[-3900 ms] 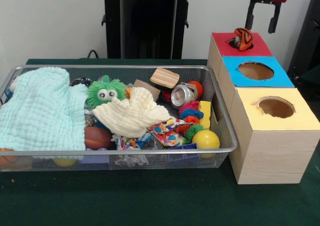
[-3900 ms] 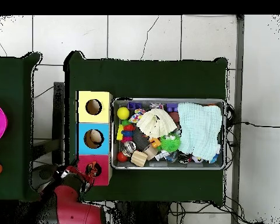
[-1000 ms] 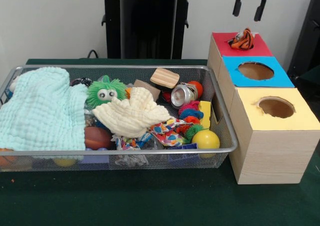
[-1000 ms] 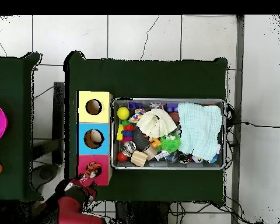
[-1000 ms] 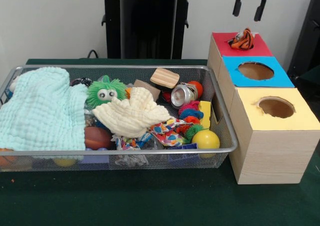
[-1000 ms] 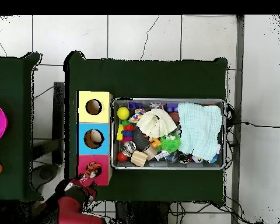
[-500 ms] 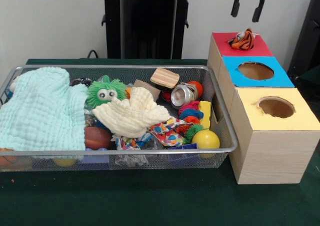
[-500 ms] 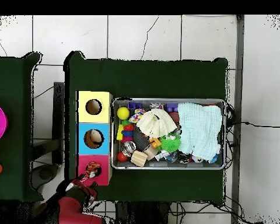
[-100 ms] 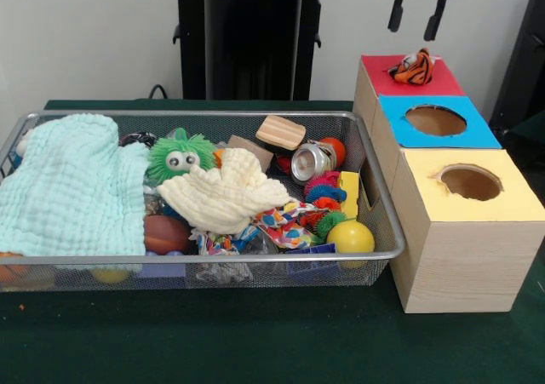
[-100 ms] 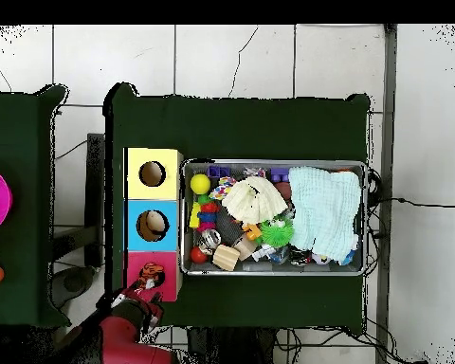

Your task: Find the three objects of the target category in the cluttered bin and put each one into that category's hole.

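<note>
A small orange-and-black striped tiger toy [image 9: 413, 66] lies on top of the red box [image 9: 444, 83], over its hole and sticking out. My gripper [image 9: 415, 14] hangs high above and slightly behind it, open and empty, its two black fingers [image 9: 395, 14] and part of its red body showing at the top edge. Seen from overhead, the tiger toy [image 10: 152, 275] sits on the red box [image 10: 136, 262] and the gripper's fingers reach over the box's edge, beside the toy. The wire bin [image 9: 213, 115] holds the clutter.
A blue box [image 9: 479, 134] and a yellow box [image 9: 521, 203] with open holes stand in line with the red one. In the bin lie a mint cloth [image 9: 72, 188], a cream cloth [image 9: 226, 192], a green fuzzy toy [image 9: 180, 156], a wooden block [image 9: 280, 132], a silver can [image 9: 312, 160] and a yellow ball [image 9: 350, 236].
The gripper has stayed high and drifted slightly left. The tiger toy shifted from inside the hole's rim to lying across it; it has stayed still for the last second.
</note>
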You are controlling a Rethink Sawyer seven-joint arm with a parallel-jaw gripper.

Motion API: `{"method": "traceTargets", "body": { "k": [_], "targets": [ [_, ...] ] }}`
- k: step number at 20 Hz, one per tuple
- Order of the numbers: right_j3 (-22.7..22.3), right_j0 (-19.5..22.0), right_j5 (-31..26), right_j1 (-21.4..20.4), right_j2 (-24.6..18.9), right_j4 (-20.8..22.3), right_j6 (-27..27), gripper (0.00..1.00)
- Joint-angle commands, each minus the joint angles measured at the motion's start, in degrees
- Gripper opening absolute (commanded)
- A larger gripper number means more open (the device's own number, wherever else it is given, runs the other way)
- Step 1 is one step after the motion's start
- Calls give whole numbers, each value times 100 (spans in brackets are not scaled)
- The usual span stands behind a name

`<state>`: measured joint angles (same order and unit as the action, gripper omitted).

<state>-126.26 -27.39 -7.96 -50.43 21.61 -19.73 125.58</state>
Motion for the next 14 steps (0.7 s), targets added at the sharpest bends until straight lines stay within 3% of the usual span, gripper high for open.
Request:
{"method": "traceTargets", "body": {
  "k": [1,8,14],
  "targets": [
    [-275,540,890,356,-589,509,648,100],
    [-274,488,1256,666,-652,630,831,100],
    [-328,261,1216,651,-627,572,875,100]
  ]
}}
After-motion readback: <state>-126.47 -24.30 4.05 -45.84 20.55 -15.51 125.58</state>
